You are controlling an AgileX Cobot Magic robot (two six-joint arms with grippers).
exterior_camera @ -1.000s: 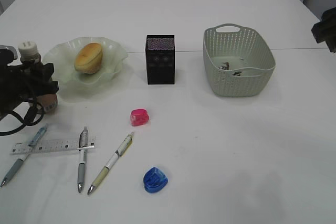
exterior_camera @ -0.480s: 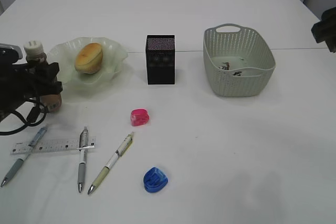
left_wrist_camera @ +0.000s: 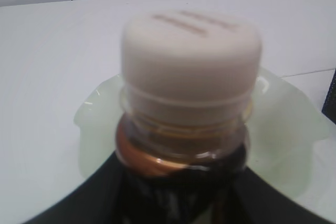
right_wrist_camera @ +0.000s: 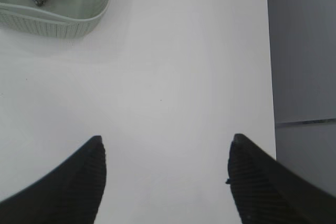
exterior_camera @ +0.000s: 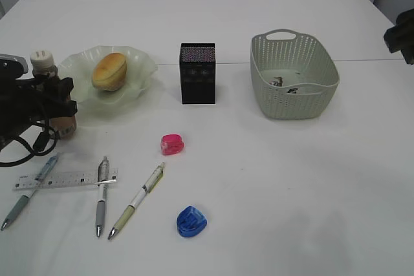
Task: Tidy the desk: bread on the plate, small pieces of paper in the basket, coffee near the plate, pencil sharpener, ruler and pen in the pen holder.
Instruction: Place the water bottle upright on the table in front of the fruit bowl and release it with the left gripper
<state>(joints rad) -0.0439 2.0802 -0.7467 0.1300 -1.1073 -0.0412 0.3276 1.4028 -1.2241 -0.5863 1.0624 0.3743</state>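
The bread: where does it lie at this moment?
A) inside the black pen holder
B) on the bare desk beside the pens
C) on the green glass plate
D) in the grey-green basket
C: the bread rests in the middle of the wavy-rimmed plate.

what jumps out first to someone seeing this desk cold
The left gripper is shut on the coffee at the desk's left edge, beside the plate that holds the bread. In front lie pens, the ruler and a pink and a blue sharpener, while the pen holder stands at center.
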